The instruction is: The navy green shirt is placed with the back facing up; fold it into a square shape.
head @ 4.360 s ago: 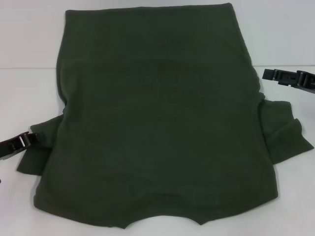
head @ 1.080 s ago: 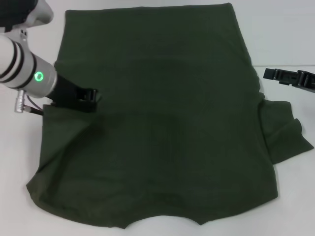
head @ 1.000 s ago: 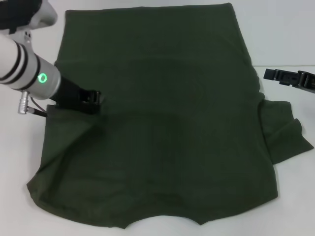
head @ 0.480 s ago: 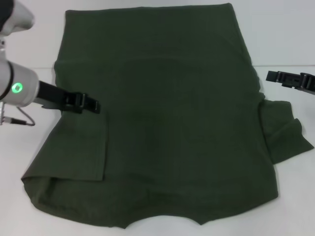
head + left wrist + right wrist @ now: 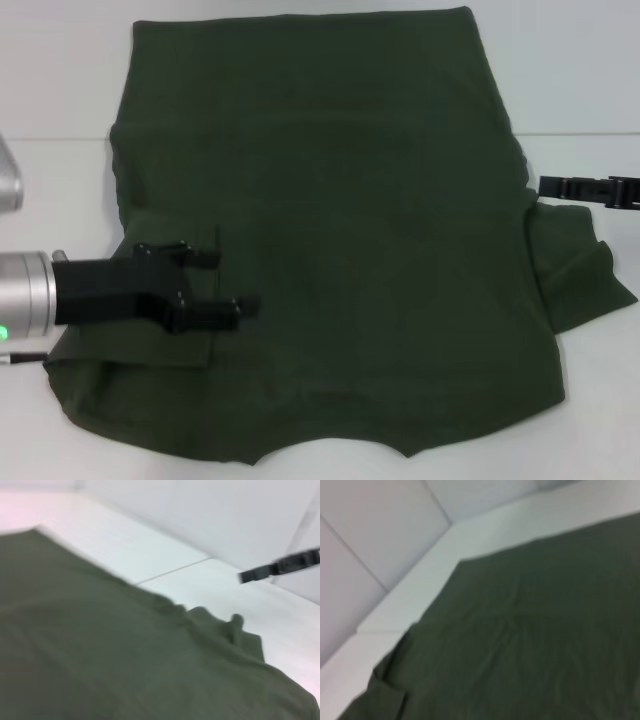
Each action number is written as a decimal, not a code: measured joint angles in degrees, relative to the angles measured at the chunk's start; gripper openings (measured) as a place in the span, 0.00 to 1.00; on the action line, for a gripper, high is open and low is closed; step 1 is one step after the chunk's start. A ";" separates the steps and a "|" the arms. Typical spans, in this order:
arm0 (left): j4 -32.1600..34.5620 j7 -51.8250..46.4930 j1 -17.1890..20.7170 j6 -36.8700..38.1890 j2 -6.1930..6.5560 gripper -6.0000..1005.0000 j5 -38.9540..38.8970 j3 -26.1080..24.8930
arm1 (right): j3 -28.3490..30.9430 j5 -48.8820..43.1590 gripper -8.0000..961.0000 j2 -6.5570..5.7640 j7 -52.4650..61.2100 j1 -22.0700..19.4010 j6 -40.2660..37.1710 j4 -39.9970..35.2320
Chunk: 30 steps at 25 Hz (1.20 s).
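The navy green shirt (image 5: 340,230) lies flat, back up, and covers most of the table. Its left sleeve (image 5: 165,330) is folded inward onto the body. My left gripper (image 5: 228,282) hovers over that folded sleeve, open, with nothing between its fingers. The right sleeve (image 5: 580,270) still sticks out, rumpled, at the right. My right gripper (image 5: 560,187) hangs just above that sleeve, off the shirt's right edge. The left wrist view shows the shirt (image 5: 100,655) and the right gripper (image 5: 277,567) far off. The right wrist view shows the shirt (image 5: 530,630).
The white table (image 5: 60,170) shows as bare strips to the left and right of the shirt. White walls (image 5: 380,525) rise behind the table.
The left gripper carried the left sleeve inward, let it go folded on the body, then drew back nearer and higher with its fingers apart. The right gripper dropped slightly toward the right sleeve.
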 joint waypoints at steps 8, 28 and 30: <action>-8.60 -4.74 -0.73 -0.33 0.33 0.91 -7.49 -7.04 | 2.15 -13.06 0.78 -3.38 21.66 -0.75 -9.51 -10.10; -11.72 -14.33 -1.90 -0.02 0.45 0.91 -11.40 -9.88 | 3.21 -30.34 0.78 -1.00 21.17 4.83 2.91 -3.14; -11.77 -14.55 -2.00 0.00 0.45 0.91 -11.41 -9.89 | 3.25 -30.34 0.78 -1.19 21.61 5.51 4.19 -1.19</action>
